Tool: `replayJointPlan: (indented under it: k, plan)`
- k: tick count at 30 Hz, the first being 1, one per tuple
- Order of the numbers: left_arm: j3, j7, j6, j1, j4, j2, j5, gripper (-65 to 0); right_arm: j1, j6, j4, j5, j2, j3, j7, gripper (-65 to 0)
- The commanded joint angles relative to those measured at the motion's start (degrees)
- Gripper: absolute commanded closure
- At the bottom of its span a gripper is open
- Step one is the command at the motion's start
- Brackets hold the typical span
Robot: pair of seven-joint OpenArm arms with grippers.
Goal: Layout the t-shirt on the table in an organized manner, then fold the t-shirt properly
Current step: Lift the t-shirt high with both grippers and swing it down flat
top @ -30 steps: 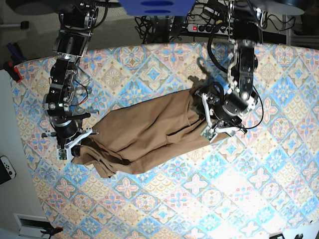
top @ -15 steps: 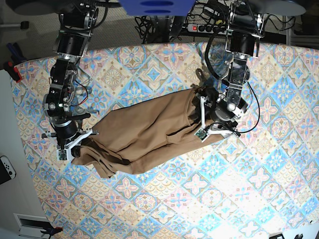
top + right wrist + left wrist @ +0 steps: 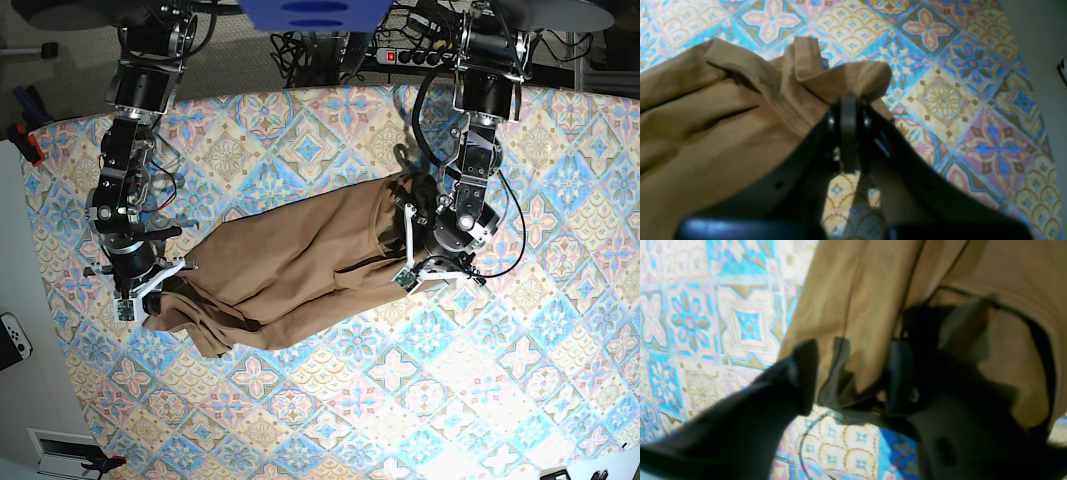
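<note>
The t-shirt [image 3: 300, 265] lay bunched across the table [image 3: 560, 340]. The right gripper [image 3: 848, 133] was clamped on one end; the left gripper [image 3: 850, 376] straddled the other edge, its grip uncertain.

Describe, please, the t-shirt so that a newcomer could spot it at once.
Start from the wide table with its blue, pink and cream tile pattern. Across its middle, between the two black arms, lies the t-shirt, rumpled. It is the only plain tan-brown cloth there, without any print.
</note>
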Motion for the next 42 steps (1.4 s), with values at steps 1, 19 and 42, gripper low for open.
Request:
replayJointPlan:
  k: [1, 19, 42]
  plan:
    - [-0.2, -0.7, 0.3, -0.9, 1.0, -0.1, -0.1, -13.3, 1.1, -0.1, 1.1, 0.4, 0.6, 0.1, 1.5, 0.0]
    - [-0.2, -3.0, 8.9, -3.0, 6.2, 1.8, 0.0, 0.0, 1.3, -0.1, 1.4, 0.3, 0.6, 0.1, 1.2, 0.0]
    - [-6.0, 6.9, 9.8, -52.6, -25.1, 7.1, -0.2, 0.0, 32.0, -0.1, -15.1, 0.4, 1.0, 0.5, -3.2, 0.0]
